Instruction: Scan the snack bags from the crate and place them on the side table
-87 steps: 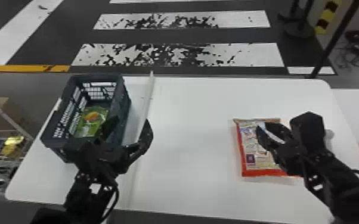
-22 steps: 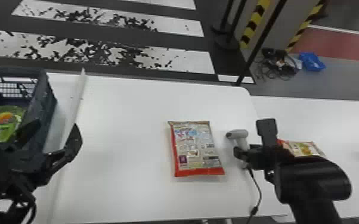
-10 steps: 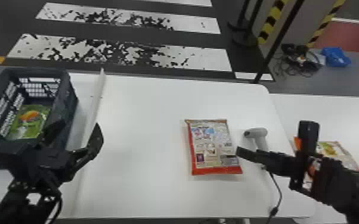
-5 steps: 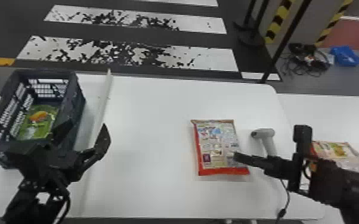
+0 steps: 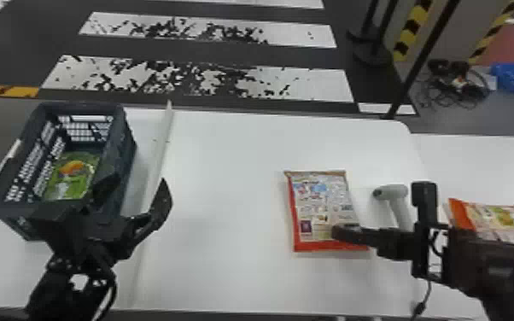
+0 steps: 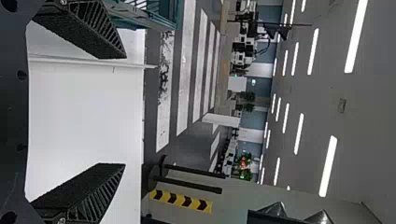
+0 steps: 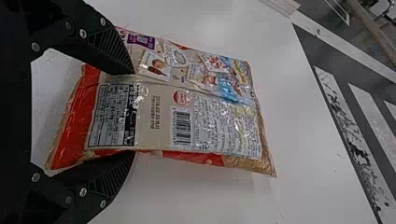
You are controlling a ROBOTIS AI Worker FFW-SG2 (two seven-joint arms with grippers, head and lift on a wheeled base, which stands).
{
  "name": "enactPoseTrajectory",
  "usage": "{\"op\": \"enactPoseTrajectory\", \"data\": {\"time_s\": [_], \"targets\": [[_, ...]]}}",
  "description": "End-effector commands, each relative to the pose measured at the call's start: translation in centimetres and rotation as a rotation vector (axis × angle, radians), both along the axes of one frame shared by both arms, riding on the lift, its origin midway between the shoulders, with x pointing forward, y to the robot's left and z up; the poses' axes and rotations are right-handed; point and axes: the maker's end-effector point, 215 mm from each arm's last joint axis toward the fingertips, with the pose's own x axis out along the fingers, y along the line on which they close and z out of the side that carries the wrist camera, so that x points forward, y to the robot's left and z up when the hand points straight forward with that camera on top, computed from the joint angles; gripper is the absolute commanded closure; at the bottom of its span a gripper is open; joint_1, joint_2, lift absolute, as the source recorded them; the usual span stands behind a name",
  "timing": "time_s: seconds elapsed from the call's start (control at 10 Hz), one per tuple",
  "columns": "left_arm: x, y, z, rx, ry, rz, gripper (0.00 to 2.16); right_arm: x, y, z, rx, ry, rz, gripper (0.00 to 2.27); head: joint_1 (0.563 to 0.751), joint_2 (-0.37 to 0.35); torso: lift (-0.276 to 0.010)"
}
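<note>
In the head view, my right gripper [image 5: 346, 232] is at the lower right part of the red-edged snack bag [image 5: 320, 209], which lies on the table. The right wrist view has that gripper [image 7: 133, 112] open, its fingers wide apart, one over the bag [image 7: 159, 112] and the other along its edge; the bag's barcode [image 7: 181, 127] faces the camera. My left gripper [image 5: 136, 185] stands open beside the crate [image 5: 119, 111], and a green snack bag [image 5: 72, 179] lies inside. The left wrist view also shows my left gripper [image 6: 123, 111] open, nothing between its fingers.
A grey handheld scanner [image 5: 390, 192] with a cable is right of the bag. Another snack bag [image 5: 495, 217] rests on the side table [image 5: 474, 166], partly behind the right arm. A white strip [image 5: 158, 158] runs along the table [image 5: 226, 170] beside the crate.
The head view has turned slightly left. My right gripper has moved left from beside the scanner to the red-edged bag. Relative to the crate, the left arm looks much the same.
</note>
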Motion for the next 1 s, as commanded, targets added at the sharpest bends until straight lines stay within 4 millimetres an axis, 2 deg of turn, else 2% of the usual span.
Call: {"op": "enactPoseTrajectory", "data": {"time_s": [0.0,0.1,0.3,0.6,0.8,0.9], "targets": [[0.0,0.0,0.0,0.0,-0.001,0.0,0.04,-0.2,0.1,-0.2,-0.006,-0.001,0.006,2.25,0.695,-0.053,-0.05],[0.0,0.1,0.0,0.002,-0.001,0.001,0.04,-0.3,-0.2,0.2,0.004,-0.004,-0.001,2.26,0.695,-0.051,-0.05],[0.0,0.1,0.1,0.0,-0.004,0.002,0.04,-0.2,-0.5,2.4,0.128,-0.016,-0.03,2.26,0.695,-0.05,-0.05],[-0.1,0.0,-0.1,0.0,0.001,0.0,0.04,0.1,-2.3,7.2,0.318,-0.067,-0.106,2.26,0.695,-0.059,-0.05],[-0.1,0.0,0.0,-0.001,0.0,0.0,0.04,0.8,-4.8,11.3,0.404,-0.127,-0.172,2.26,0.695,-0.084,-0.05],[0.0,0.0,0.1,-0.001,-0.002,-0.001,0.04,1.3,-7.2,13.0,0.419,-0.164,-0.223,2.26,0.695,-0.093,-0.05]]}}
